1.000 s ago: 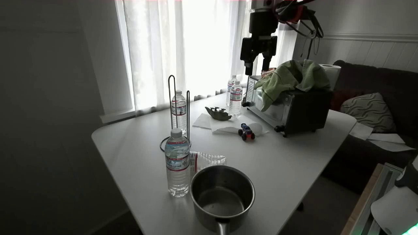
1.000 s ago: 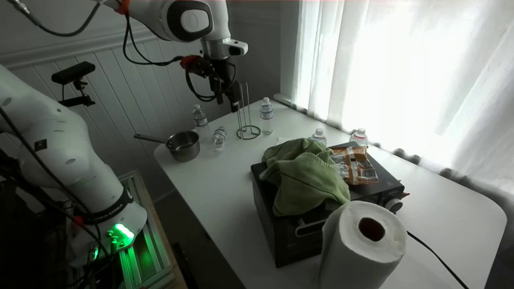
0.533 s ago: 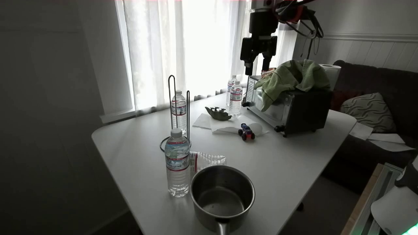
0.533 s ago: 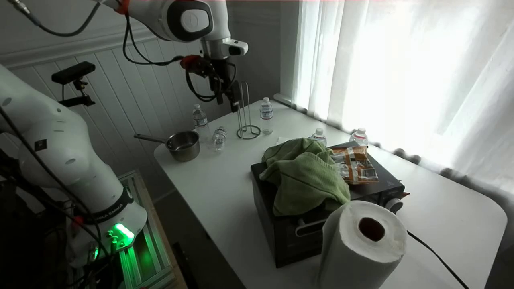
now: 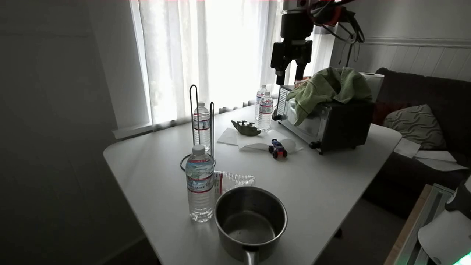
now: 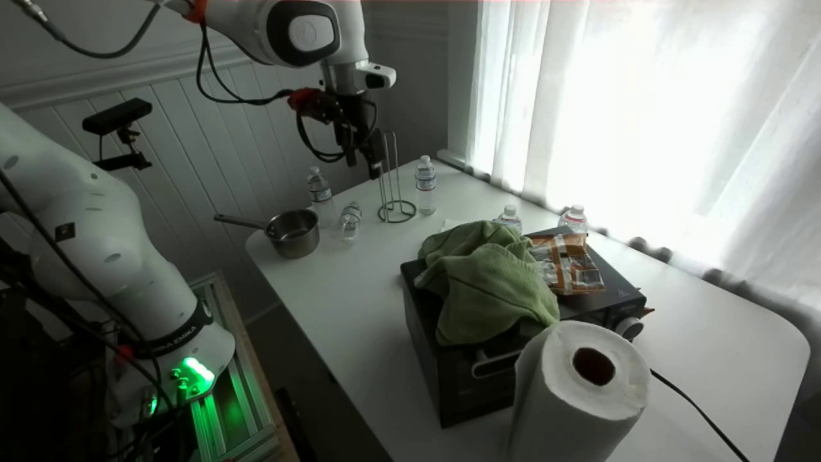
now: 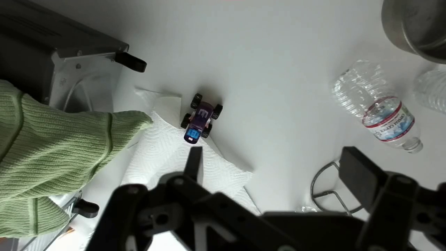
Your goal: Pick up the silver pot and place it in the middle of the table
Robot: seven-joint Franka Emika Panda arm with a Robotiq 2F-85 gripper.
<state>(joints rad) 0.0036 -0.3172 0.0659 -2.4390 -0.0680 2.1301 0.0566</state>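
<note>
Wrist view: gripper [image 7: 277,167] spread wide, holding nothing; careless sideways approach to pot [image 5: 251,224] might topple upright bottle [image 5: 199,186] beside it.

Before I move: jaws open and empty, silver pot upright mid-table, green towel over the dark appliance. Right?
One slip: the silver pot isn't mid-table; an exterior view shows it near a rounded corner of the table. The rest holds: jaws open and empty, pot upright, green towel over the dark appliance.
</note>
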